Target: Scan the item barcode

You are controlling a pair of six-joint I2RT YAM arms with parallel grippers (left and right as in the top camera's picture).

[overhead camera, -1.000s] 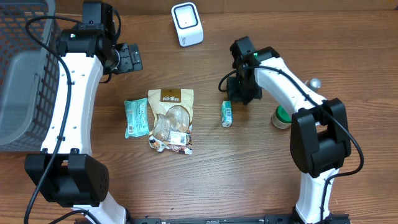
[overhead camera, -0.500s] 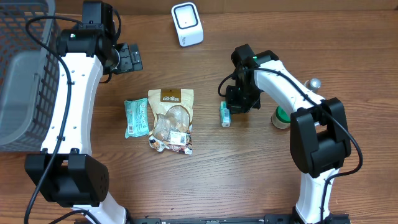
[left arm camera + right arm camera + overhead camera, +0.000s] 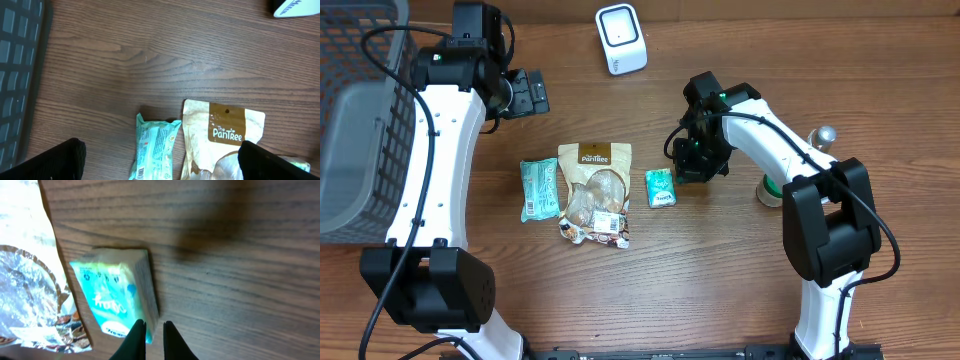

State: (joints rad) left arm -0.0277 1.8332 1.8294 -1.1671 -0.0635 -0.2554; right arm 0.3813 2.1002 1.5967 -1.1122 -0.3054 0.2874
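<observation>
On the wooden table (image 3: 740, 280), just right of the brown snack pouch (image 3: 596, 190), the small teal packet (image 3: 661, 187) is lying flat. My right gripper (image 3: 154, 336) is hovering at its edge, fingers nearly together with only a sliver of wood showing between them, clamping nothing. My left gripper (image 3: 528, 93) is hanging spread wide beside the basket (image 3: 360, 60). Farther back the white scanner (image 3: 621, 38) is standing, and 1 larger teal packet (image 3: 539, 188) is lying left of the pouch.

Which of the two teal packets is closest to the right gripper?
The teal packet right of the brown pouch, by the right gripper; the other packet lies on the pouch's left, well away.
</observation>
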